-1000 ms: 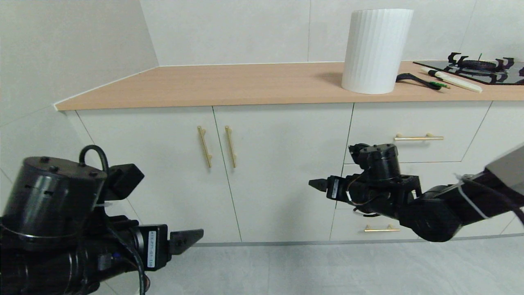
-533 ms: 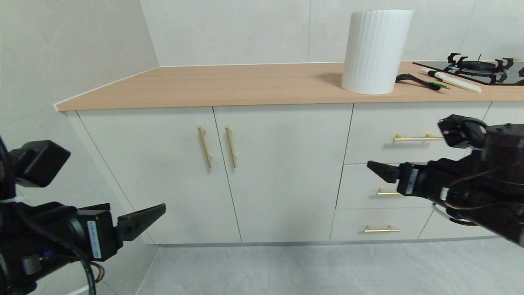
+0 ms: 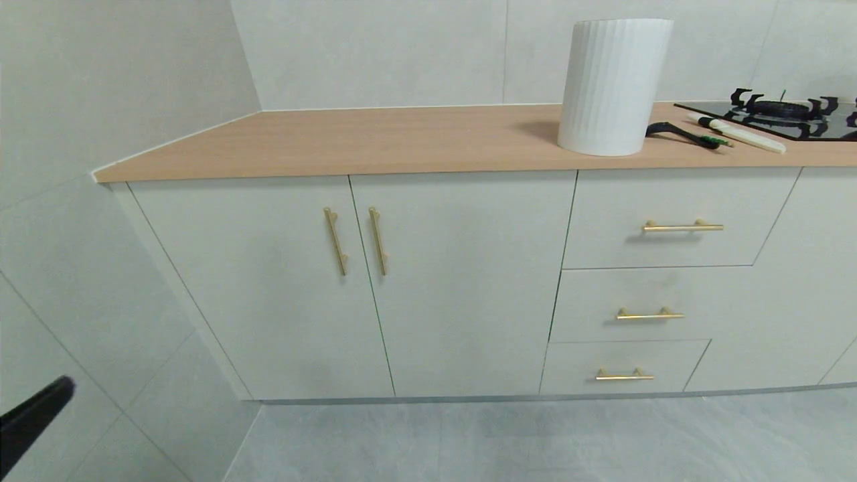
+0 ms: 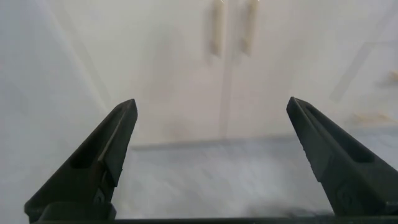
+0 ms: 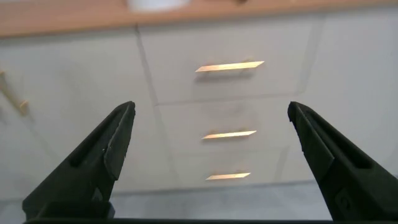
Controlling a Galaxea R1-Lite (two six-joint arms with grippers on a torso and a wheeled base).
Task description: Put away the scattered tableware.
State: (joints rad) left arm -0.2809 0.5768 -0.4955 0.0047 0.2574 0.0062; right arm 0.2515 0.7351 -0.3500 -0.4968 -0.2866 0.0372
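Tableware: two long pieces lying on the countertop (image 3: pixel 368 137), between the white container (image 3: pixel 612 87) and the hob (image 3: pixel 803 128), well apart from both grippers.
Cabinet (image 3: pixel 268 288): pale front under the countertop; two doors shut, meeting at a centre seam.
Countertop: wood-toned, running along the tiled wall into the corner on the robot's left.
Drawers (image 3: pixel 669 201): stack of three to the right of the doors, all shut, each with one horizontal gold bar handle.
White container: tall, ribbed, upright on the countertop above the drawer stack.
Hob: black glass set into the countertop at the far right, with black pan supports on top.
Left gripper (image 4: pixel 211 104): fingers spread wide, nothing between them; faces the foot of the cabinet doors and the floor (one fingertip (image 3: pixel 37 412) at the lower left edge of the head view).
Right gripper (image 5: pixel 211 107): fingers spread wide, nothing between them; faces the drawer stack.
White utensil (image 3: pixel 743 134): long, flat on the countertop, just beside the hob edge.
Dark utensil (image 3: pixel 673 130): curved, green at one end, close beside the container base.
Door handles (image 3: pixel 355 239): two upright gold bars, one each side of the seam.
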